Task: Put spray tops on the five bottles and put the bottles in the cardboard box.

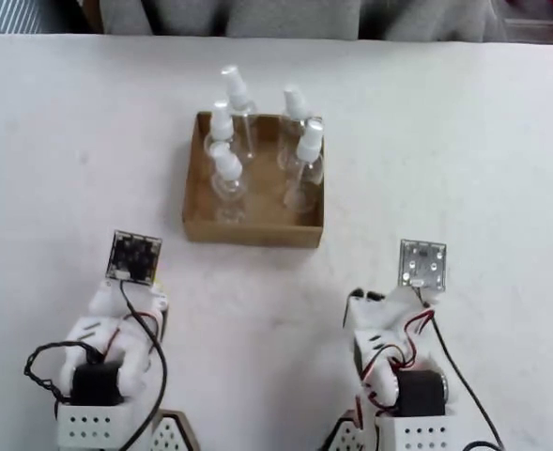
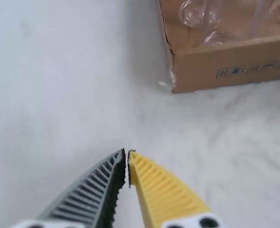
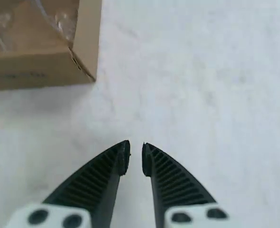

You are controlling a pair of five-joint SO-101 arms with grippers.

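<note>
Nearest are the left jaws, one grey finger (image 2: 90, 194) and one yellow finger (image 2: 163, 190), pressed together at the tips with nothing between them, over the bare white table (image 2: 59, 95). The right jaws, two black fingers (image 3: 101, 175), are all but closed: a narrow slit stays between the tips and nothing is in it.

Ahead of the left jaws and off toward the right arm, well apart from the tips, lies a near corner of the cardboard box (image 2: 225, 66). A short line of dark print (image 2: 254, 69) runs along its near wall, too small to read. Ahead of the right jaws and off toward the left arm is the box's other near corner, where a faint dark mark (image 3: 23, 75) on the wall cannot be read either.

From above, the left arm (image 1: 116, 319) and the right arm (image 1: 398, 329) sit side by side at the near edge of the table, and the box stands beyond and between them, touching neither. Inside it stand the five bottles (image 1: 229, 183), clear and upright, three toward the left arm's side and two toward the right's. Each carries a white spray top (image 1: 311, 136). No label can be made out on the bottles.
</note>
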